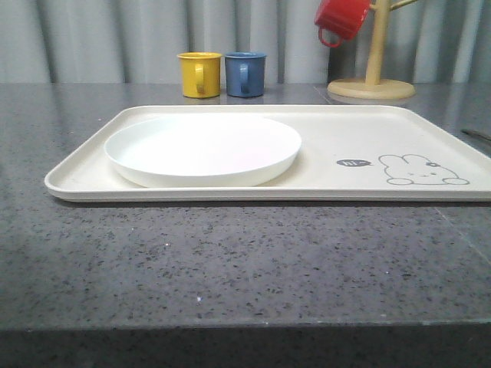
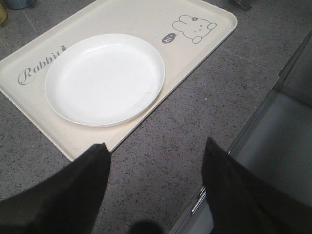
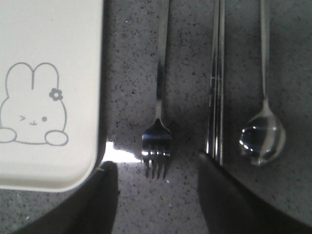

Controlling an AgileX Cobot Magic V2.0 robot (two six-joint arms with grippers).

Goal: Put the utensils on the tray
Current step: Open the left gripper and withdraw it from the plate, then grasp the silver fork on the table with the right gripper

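**Utensils lie on the stone beside the tray, both grippers spread and empty**

Utensils of shiny silver metal lie side by side on the speckled grey stone counter (image 1: 230,261), off the short rabbit end of the large cream rectangular tray (image 1: 345,130). Nearest the tray's rim is the fork (image 3: 158,117), tines pointing toward the right gripper. Beyond it is the pair of long straight chopsticks, then the spoon (image 3: 262,131) with its glossy bowl; all run parallel and none touches the tray.

On the tray's left half sits the round shallow white plate (image 1: 203,149), between the script "Rabbit" lettering (image 2: 39,68) and the rabbit line drawing (image 1: 422,170) at the tray's right end. Behind the tray stand a yellow mug (image 1: 199,74) and, just right of it, a blue mug (image 1: 245,74). Further right behind the tray, a red mug (image 1: 341,19) hangs on a pale wooden mug tree (image 1: 374,69).

The left gripper (image 2: 153,190) hangs over bare counter near the tray's long front edge, its dark fingers spread wide and holding nothing. The right gripper (image 3: 158,195) hangs above the fork's tines, fingers wide apart, one near the tray's corner and one by the chopsticks' ends, gripping nothing.
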